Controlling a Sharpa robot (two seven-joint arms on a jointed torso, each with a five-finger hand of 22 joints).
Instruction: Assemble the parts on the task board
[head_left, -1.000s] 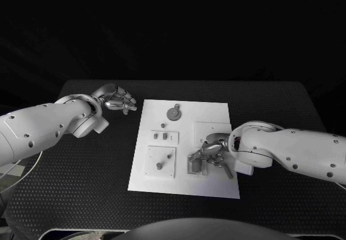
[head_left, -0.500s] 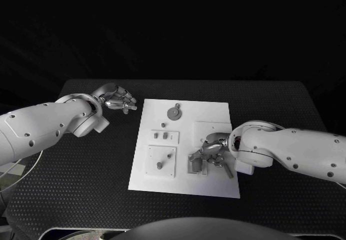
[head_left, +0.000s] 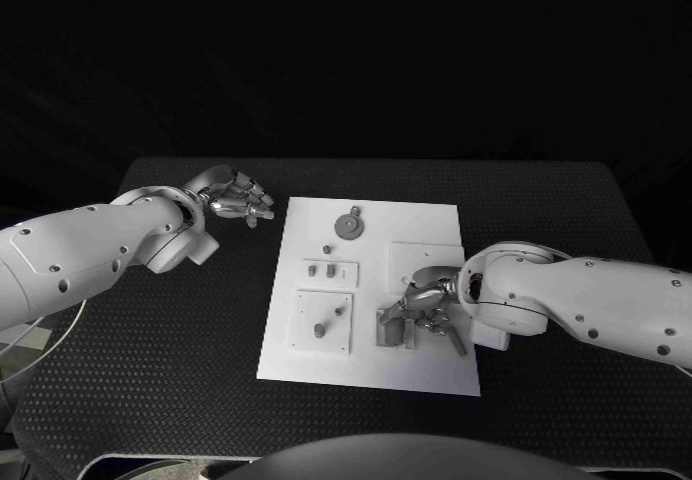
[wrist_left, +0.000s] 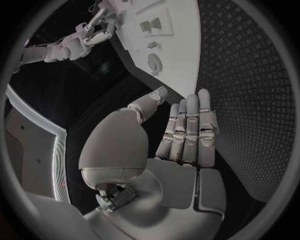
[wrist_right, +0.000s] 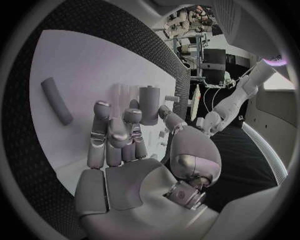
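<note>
A white board lies mid-table on black matting, w/ small grey parts on it. Left hand hovers off the board, at about 10 o'clock from board centre, just beside its far left corner; fingers straight and side by side, thumb out, holding nothing. Right hand is down over the board at about 4 o'clock, fingertips at a grey cylinder that lies at an open tray; whether the fingers actually clamp the cylinder, cannot tell. A loose grey rod lies flat on the board, apart from that hand. Elsewhere on the board: a round disc at about 12 o'clock, two small pegs in a raised plate at about 9, another peg in a square plate at about 7. Judged step: right hand is working a cylinder into the open tray at the board's near right area; task looks part done. Next move prob. calls for a firm pinch on the cylinder, keeping it lying flat, then lining it up w/ the tray before pressing down; left hand could steady the board.
</note>
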